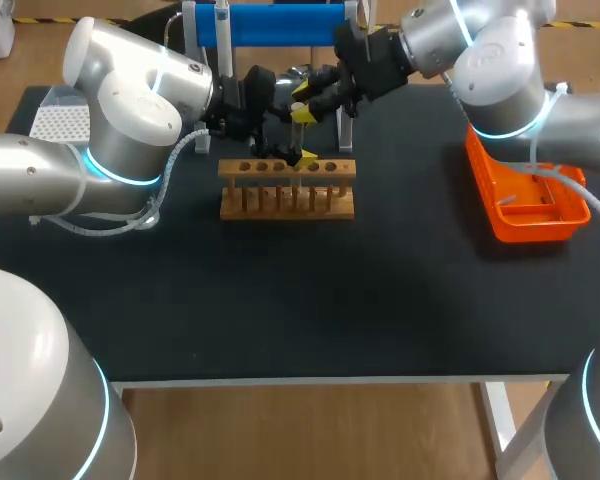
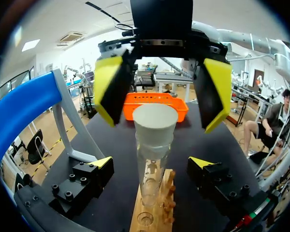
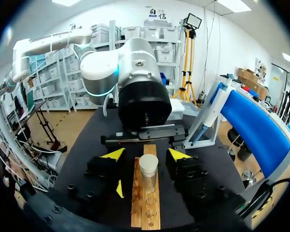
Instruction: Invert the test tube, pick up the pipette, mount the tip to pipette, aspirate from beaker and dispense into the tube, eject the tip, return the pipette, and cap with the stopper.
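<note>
You look all but done: the stopper [image 2: 154, 123] sits in the mouth of the test tube [image 2: 150, 174], upright in the wooden rack [image 1: 287, 190] near the worktop's [image 1: 300, 300] far edge. Your right gripper [image 3: 146, 154] is spread wide either side of the stopper, gripping nothing, and your left gripper [image 2: 151, 163] gapes lower down, astride the tube. Both wrists crowd the rack, the blue stand [image 1: 280, 25] is close behind, and the orange tray [image 1: 525, 205] lies by the right edge.

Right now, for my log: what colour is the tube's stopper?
Off-white stopper, best in left wrist view.
</note>
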`<state>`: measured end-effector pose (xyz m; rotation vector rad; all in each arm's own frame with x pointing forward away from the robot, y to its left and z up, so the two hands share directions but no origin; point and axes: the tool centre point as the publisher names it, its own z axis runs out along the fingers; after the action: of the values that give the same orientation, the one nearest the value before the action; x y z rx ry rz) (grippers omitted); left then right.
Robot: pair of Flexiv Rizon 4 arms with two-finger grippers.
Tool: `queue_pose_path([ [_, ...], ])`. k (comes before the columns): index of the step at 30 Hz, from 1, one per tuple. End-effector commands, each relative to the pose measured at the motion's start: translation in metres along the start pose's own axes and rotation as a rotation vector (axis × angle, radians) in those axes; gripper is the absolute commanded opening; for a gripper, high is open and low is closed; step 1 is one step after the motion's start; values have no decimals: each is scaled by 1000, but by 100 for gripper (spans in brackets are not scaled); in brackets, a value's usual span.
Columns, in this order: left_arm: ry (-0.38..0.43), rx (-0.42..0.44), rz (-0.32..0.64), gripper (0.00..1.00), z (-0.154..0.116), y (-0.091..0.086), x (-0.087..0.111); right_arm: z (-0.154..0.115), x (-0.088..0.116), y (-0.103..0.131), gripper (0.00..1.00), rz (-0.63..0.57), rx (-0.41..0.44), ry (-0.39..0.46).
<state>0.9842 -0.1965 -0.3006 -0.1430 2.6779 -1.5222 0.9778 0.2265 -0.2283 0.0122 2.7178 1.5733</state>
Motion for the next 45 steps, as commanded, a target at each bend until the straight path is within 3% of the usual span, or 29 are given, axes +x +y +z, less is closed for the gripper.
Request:
queue_pose_path([
  [1, -1, -1, 0, 100, 0, 0, 0, -12, 6, -4, 100, -26, -87, -3],
  [11, -1, -1, 0, 100, 0, 0, 0, -29, 10, 4, 100, -103, -296, 35],
  [12, -1, -1, 0, 100, 0, 0, 0, -29, 11, 6, 85, -113, -312, 39],
  [15, -1, -1, 0, 100, 0, 0, 0, -31, 13, 10, 30, -145, -375, 51],
  [16, -1, -1, 0, 100, 0, 0, 0, -31, 14, 12, 4, -154, -389, 52],
  [17, -1, -1, 0, 100, 0, 0, 0, -31, 14, 13, 0, -161, -406, 59],
  [29, -1, -1, 0, 100, 0, 0, 0, -19, 14, 21, 0, -119, -483, 132],
  [45, -1, -1, 0, 100, 0, 0, 0, -4, 10, 20, 0, -60, -472, 190],
])
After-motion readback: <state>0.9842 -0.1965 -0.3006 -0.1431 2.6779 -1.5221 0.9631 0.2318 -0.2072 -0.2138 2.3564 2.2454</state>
